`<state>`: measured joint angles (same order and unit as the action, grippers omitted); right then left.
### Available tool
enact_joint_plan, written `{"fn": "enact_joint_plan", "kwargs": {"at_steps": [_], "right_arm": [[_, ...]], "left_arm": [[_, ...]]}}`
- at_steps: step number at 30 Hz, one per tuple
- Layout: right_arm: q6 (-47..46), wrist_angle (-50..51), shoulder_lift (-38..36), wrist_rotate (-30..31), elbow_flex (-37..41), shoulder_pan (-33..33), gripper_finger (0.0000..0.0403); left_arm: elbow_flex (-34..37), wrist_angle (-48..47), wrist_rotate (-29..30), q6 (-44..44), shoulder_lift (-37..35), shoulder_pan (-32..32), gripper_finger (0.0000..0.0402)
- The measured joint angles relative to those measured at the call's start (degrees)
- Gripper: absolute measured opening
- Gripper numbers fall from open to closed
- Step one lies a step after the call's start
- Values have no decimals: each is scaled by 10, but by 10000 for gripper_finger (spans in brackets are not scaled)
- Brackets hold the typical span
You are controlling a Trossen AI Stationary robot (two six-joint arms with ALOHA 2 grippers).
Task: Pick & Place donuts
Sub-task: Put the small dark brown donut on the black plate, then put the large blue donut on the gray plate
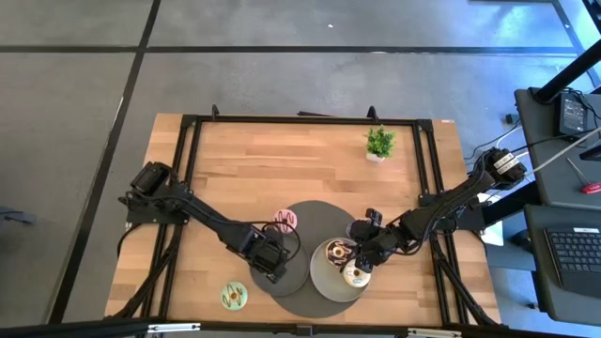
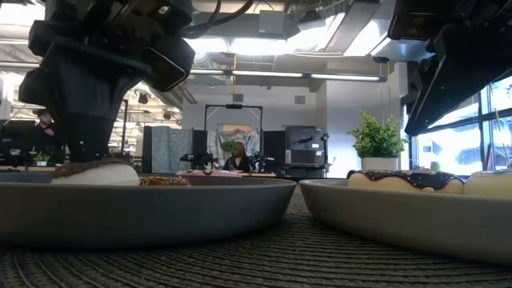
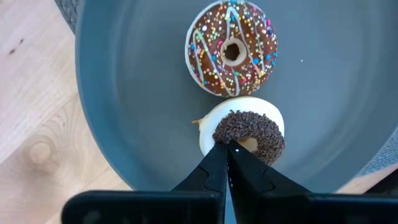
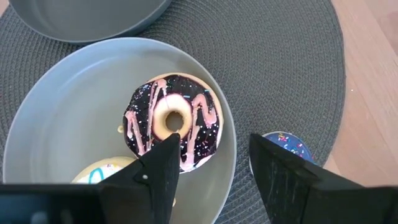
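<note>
My left gripper (image 3: 227, 149) is shut over the left grey plate (image 3: 124, 93), its tips at the near rim of a cream donut topped with chocolate sprinkles (image 3: 252, 130). A chocolate donut with coloured sprinkles (image 3: 231, 48) lies beside it in the same plate. My right gripper (image 4: 217, 155) is open above the right plate (image 4: 56, 118), over a dark-iced donut with pink drizzle (image 4: 174, 118). A cream donut with blue icing (image 4: 106, 171) lies next to that one. A mini blue donut (image 4: 283, 144) sits on the mat. A pink donut lies on the mat and a green (image 1: 234, 296) one on the wood. My left gripper comes from above, pointing down, and its shut fingertips (image 3: 217, 152) meet the sprinkled donut's rim (image 3: 219, 138). The donut is tilted up in the plate. Whether any of it is pinched between the fingers I cannot tell.
Both plates stand on a round dark woven mat (image 1: 310, 211) at the table's near middle. A small potted plant (image 1: 380, 143) stands near the far right corner. A black frame (image 1: 282, 120) runs around the tabletop, and bare wood lies toward the far side.
</note>
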<state>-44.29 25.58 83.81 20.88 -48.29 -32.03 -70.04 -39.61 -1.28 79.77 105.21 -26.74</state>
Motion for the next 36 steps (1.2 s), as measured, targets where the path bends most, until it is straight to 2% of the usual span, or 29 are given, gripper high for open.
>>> {"fn": "enact_joint_plan", "kwargs": {"at_steps": [15,26,33,36], "right_arm": [[0,0,0,0,0,0,193],[14,0,0,-1,0,0,193],[15,0,0,-1,0,1,193],[24,-5,0,-1,0,6,193]], "left_arm": [[0,0,0,-10,0,0,36],[0,0,10,-10,-11,3,86],[0,-6,86,-20,-66,2,99],[0,-5,96,-31,-88,2,100]]}}
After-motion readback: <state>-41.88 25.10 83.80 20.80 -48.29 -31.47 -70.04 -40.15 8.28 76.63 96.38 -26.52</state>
